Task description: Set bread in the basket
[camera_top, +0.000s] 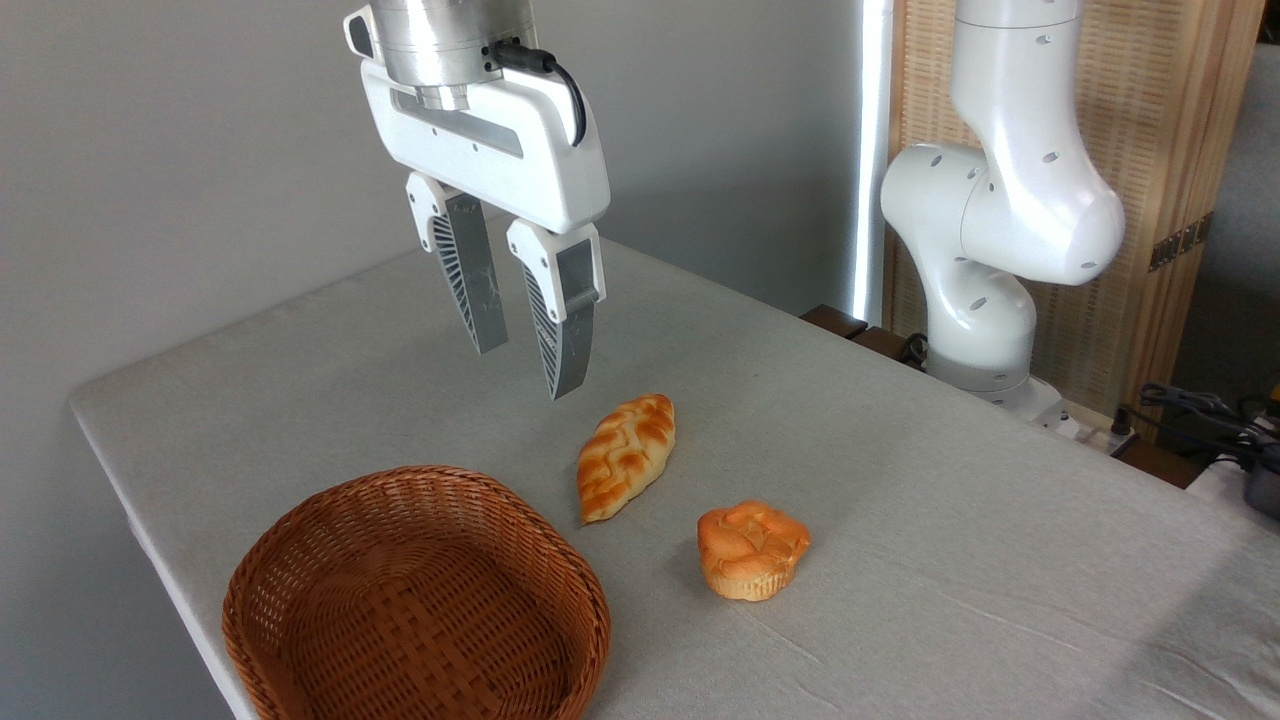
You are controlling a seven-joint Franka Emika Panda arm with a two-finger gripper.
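The gripper hangs in the air above the table, its two ribbed grey fingers pointing down and a little to the right, with a clear gap between the tips — parted, and holding nothing. Its white body sits under a silver wrist at the top of the view.

Below the fingertips and to their right lies the bread, flat on the grey cloth, a braided golden loaf set slantwise with its pointed lower end toward the basket and its broader upper end toward the back of the table. It is apart from the gripper, untouched, near but not directly under the tips.

The basket stands at the front left corner, just beside the loaf's lower point, its brown woven bowl holding nothing. To the right of the loaf sits a round orange bun, close by but not touching it.

Farther back on the right rises the white arm base
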